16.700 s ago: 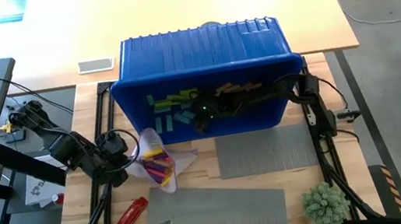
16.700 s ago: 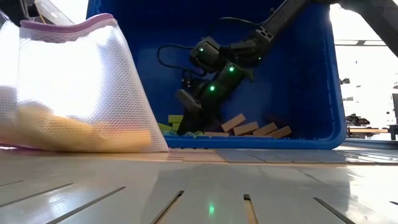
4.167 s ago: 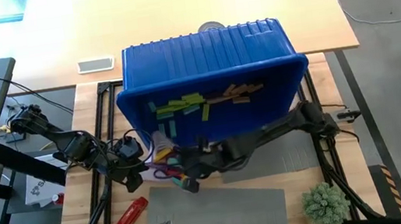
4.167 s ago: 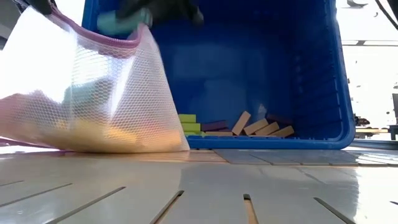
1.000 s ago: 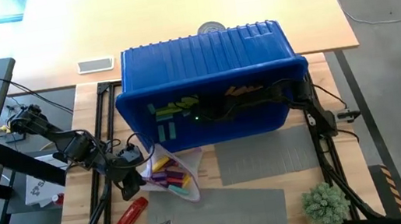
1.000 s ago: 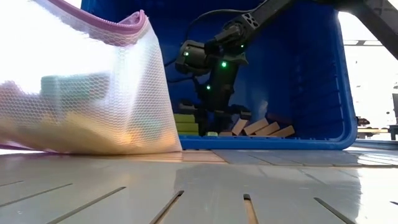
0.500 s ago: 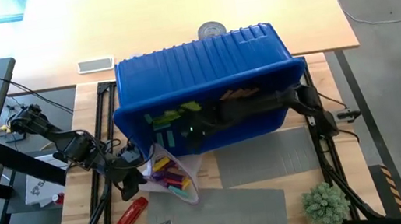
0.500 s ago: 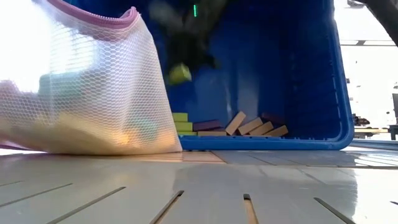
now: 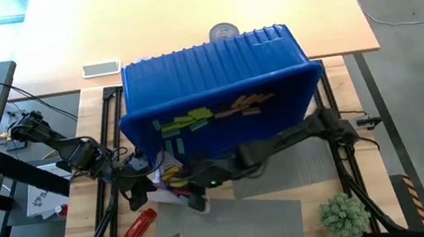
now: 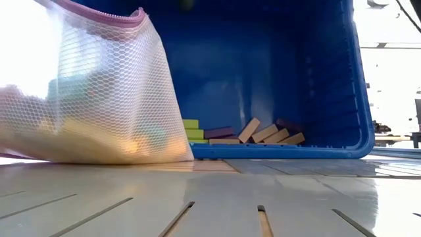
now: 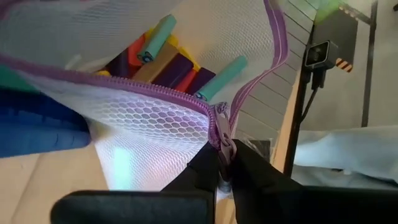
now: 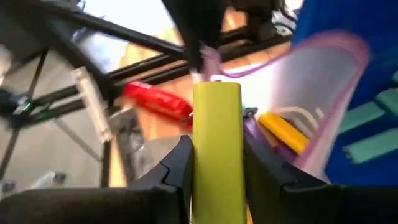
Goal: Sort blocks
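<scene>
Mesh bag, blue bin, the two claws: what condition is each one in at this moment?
Mesh bag: unzipped, mouth held open, blocks inside.
Left gripper: shut on the bag's zipper end.
Right gripper: shut on a lime block, by the bag's mouth.
Blue bin: tipped on its side, opening facing the bag, blocks left inside.

Bright daylight glares behind; the right wrist view is motion-blurred.

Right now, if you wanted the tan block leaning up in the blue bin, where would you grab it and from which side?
Probably by its raised upper end. The tan block leans tilted on the other tan ones, so that end stands clear, with bare blue bin wall behind. Come from above, closing across its two long faces; its lower end is crowded by the purple block and the pile.
</scene>
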